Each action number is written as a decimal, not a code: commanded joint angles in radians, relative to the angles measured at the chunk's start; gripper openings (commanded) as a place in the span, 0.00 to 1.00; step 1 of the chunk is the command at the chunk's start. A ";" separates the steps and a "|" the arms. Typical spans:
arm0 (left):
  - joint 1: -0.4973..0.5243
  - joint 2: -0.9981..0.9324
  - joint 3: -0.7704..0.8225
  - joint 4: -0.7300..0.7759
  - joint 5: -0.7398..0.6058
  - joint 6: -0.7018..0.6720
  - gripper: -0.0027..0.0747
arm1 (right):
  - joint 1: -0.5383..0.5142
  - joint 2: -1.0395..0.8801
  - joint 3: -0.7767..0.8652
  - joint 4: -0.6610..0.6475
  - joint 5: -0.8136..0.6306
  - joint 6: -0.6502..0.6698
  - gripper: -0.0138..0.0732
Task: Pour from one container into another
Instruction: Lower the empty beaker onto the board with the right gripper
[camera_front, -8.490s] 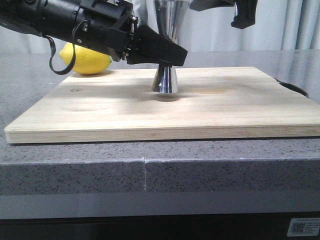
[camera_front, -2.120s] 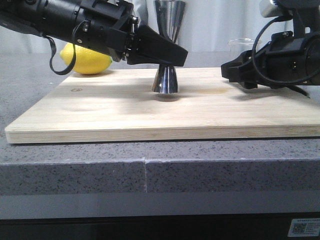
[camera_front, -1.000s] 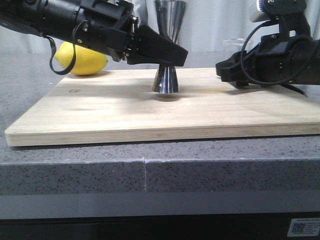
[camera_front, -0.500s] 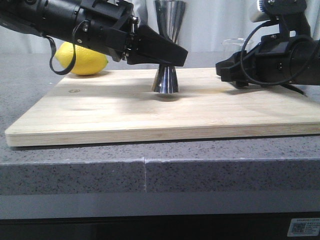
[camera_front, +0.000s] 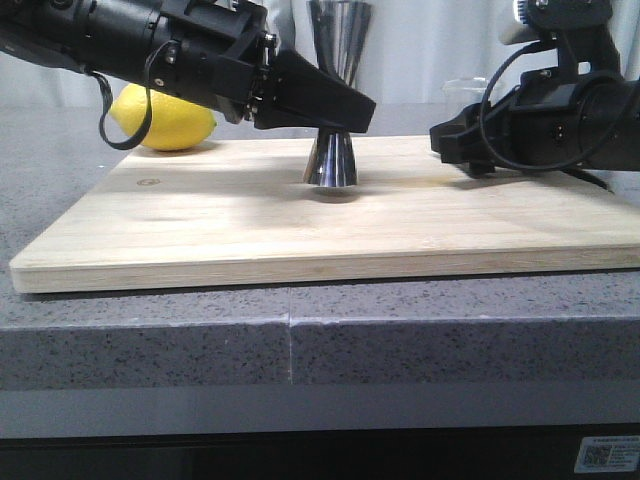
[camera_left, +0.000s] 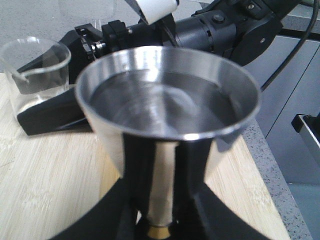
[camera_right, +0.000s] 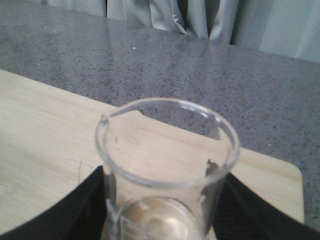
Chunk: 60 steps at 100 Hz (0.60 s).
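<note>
On the wooden board (camera_front: 300, 215), the left gripper (camera_front: 335, 105) is clamped around the waist of the steel jigger (camera_front: 331, 160) standing mid-board, while the right gripper (camera_front: 450, 140) has its black fingers (camera_right: 95, 200) flanking the glass beaker (camera_right: 165, 175) near the board's right end, can't tell if they're actually squeezing it.

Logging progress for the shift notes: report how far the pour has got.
Done: the left gripper is shut on the jigger, which stands upright on the board. In hand: the right gripper brackets the beaker, with the fingers at its sides; firm grasp unclear. Left: only letting go of the beaker and backing off.
</note>
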 joint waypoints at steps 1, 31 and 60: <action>-0.008 -0.067 -0.029 -0.072 -0.084 -0.010 0.18 | -0.005 -0.028 -0.017 0.021 -0.046 -0.005 0.65; -0.008 -0.067 -0.029 -0.072 -0.082 -0.010 0.18 | -0.005 -0.028 -0.017 0.022 -0.046 -0.005 0.66; -0.008 -0.067 -0.029 -0.072 -0.082 -0.010 0.18 | -0.005 -0.075 -0.017 0.022 0.000 -0.005 0.66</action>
